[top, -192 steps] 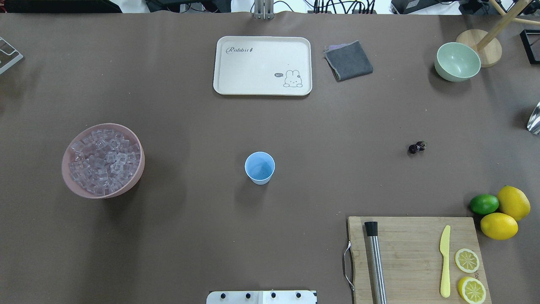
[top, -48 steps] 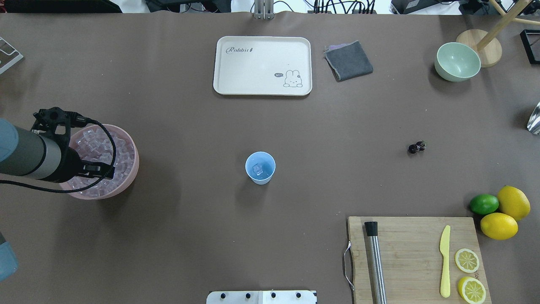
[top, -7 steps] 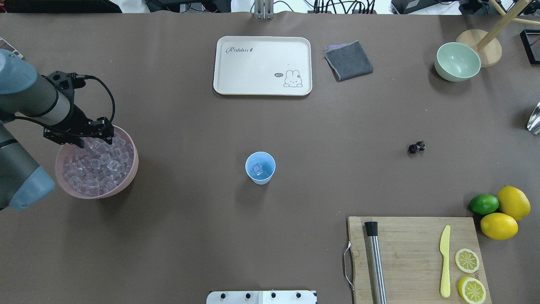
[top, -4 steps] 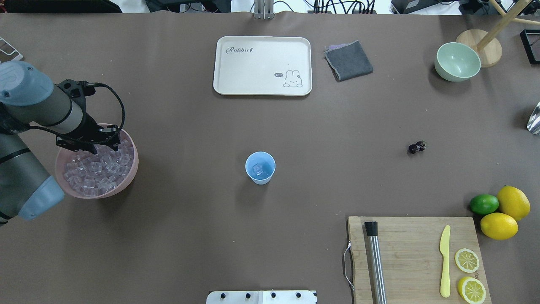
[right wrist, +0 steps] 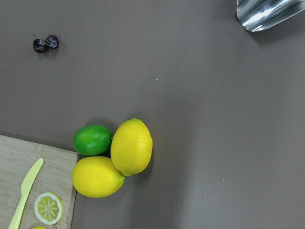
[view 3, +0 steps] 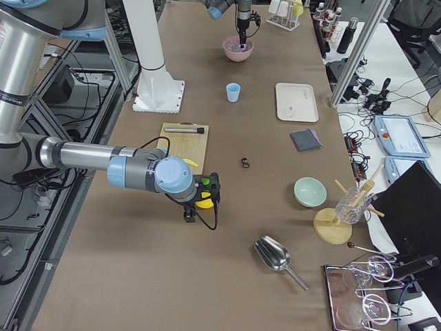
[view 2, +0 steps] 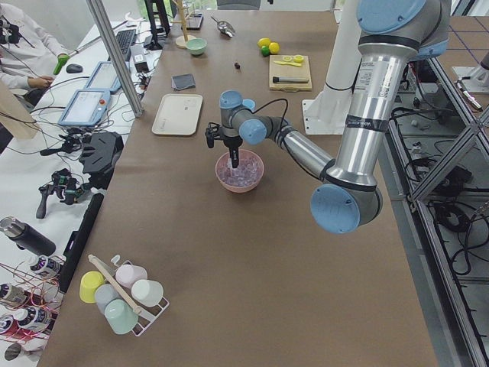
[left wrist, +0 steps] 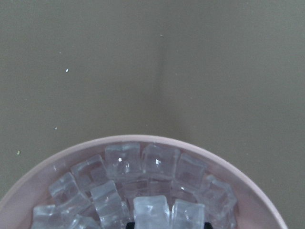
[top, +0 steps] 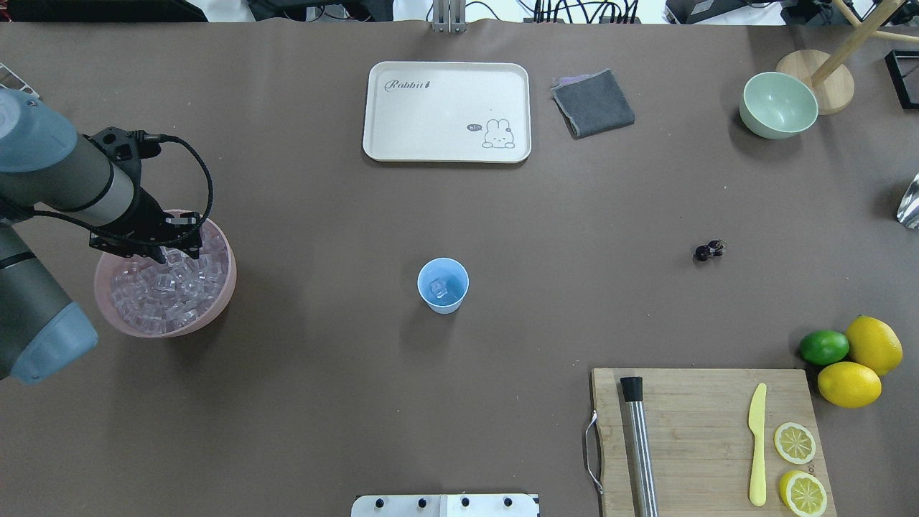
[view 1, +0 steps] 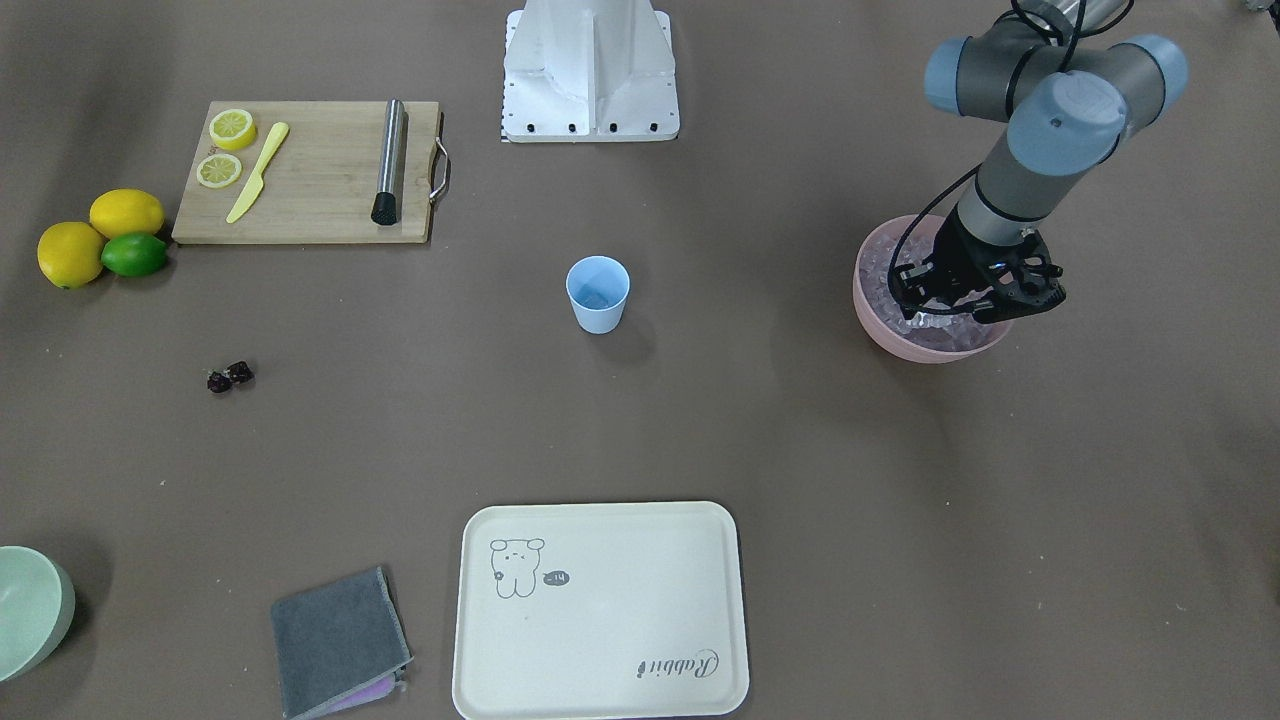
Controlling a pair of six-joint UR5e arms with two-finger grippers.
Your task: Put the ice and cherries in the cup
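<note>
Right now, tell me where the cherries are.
In the overhead view the cherries lie in the right half, well right of the cup, beyond the cutting board.

left gripper (top: 164, 253): tips just above the ice (left wrist: 151, 210), ice cubes between them, grip unreadable.
right gripper (view 3: 187, 215): seen only side-on, jaws unreadable.
pink bowl (left wrist: 157, 139): cut by wrist view's lower edge.
scoop (right wrist: 267, 12): cut by top edge.

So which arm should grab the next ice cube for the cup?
Left. The left gripper is right at the ice in the pink bowl; the right gripper is far away beside the lemons.
</note>
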